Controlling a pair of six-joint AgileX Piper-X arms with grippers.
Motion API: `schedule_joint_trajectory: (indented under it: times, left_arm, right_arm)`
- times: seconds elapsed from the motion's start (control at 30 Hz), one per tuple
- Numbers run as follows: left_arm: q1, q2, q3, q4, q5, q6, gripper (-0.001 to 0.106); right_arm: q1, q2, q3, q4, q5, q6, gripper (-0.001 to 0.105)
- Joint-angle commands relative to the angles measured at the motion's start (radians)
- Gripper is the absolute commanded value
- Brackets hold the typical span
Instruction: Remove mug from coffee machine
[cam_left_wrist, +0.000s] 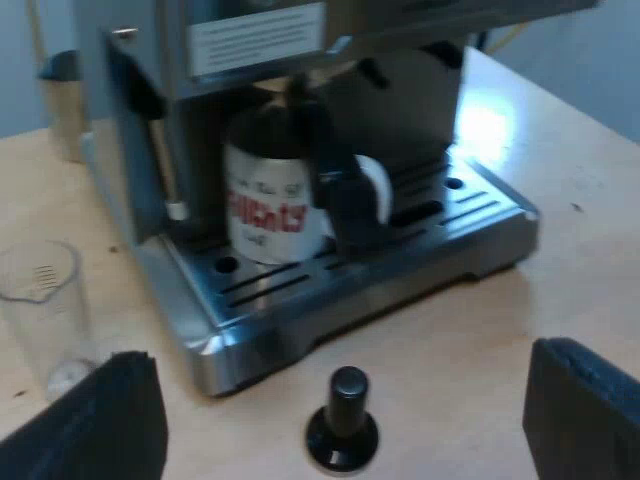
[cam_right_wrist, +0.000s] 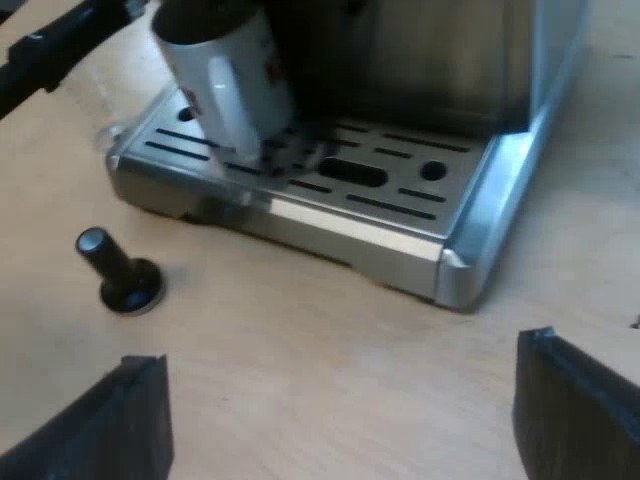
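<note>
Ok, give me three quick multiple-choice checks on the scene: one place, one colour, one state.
1. Where does the mug stand?
A on the drip tray of the espresso machine
B on the table
C in a pincer
2. What colour is the tamper knob?
A blue
B black
C red
3. The right pincer is:
A shut on the mug
B shut on the tamper
C open, holding nothing
Answers: 1 A, its base sits on the slotted tray; 2 B, the knob is black in both wrist views; 3 C, its fingers stand wide apart with nothing between.
</note>
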Motion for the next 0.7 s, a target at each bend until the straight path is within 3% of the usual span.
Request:
schedule_joint_trajectory:
  times: [0.03, 0.23, 0.43, 0.7]
  left_arm:
    - [-0.049, 0.015, -0.005, -0.022, 0.005, -0.006, 0.083]
    - [-0.077, 0.049, -0.005, -0.044, 0.0, -0.006, 0.083]
    - [-0.077, 0.064, -0.005, -0.075, 0.004, -0.006, 0.083]
    - [-0.077, 0.064, -0.005, -0.072, 0.004, -0.002, 0.083]
  right_arm:
    - [0.017, 0.039, -0.011, -0.033, -0.031, -0.022, 0.071]
    - [0.119, 0.111, -0.011, -0.113, -0.023, -0.033, 0.071]
    - [0.267, 0.192, -0.011, -0.194, 0.101, -0.028, 0.071]
    - [0.406, 0.295, -0.011, -0.311, 0.184, -0.028, 0.071]
